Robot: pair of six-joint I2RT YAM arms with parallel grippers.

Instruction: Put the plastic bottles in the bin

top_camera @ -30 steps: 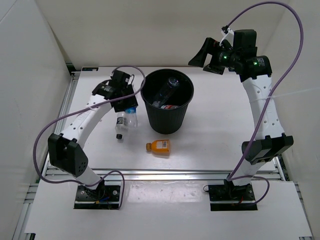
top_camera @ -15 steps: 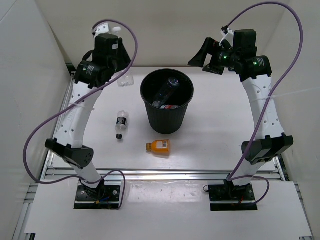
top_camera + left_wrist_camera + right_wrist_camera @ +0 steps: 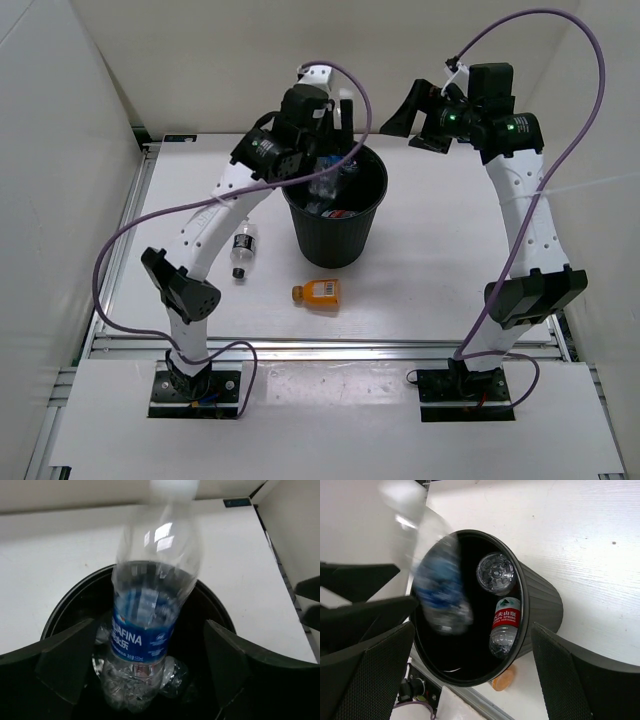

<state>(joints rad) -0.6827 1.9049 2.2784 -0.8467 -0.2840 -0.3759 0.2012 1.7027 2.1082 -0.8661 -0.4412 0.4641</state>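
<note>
My left gripper (image 3: 328,148) hangs open over the black bin (image 3: 335,243). A clear blue-labelled plastic bottle (image 3: 145,630), motion-blurred, drops base first between its spread fingers (image 3: 65,665) without touching them, and blurs past the rim in the right wrist view (image 3: 440,592). Inside the bin lie a red-labelled bottle (image 3: 506,620) and another clear bottle (image 3: 495,572). On the table left of the bin lies a small black-labelled bottle (image 3: 241,250). A squat orange bottle (image 3: 318,293) lies in front of the bin. My right gripper (image 3: 405,115) stands open, high at the bin's right, holding nothing.
White walls close off the table's left, back and right. A metal rail (image 3: 330,345) runs along the near edge in front of the arm bases. Purple cables (image 3: 580,120) loop off both arms.
My left arm lifted the blue-labelled bottle off the table, swung it right over the bin, and its jaws opened. The bottle is falling in. The right arm has not moved.
</note>
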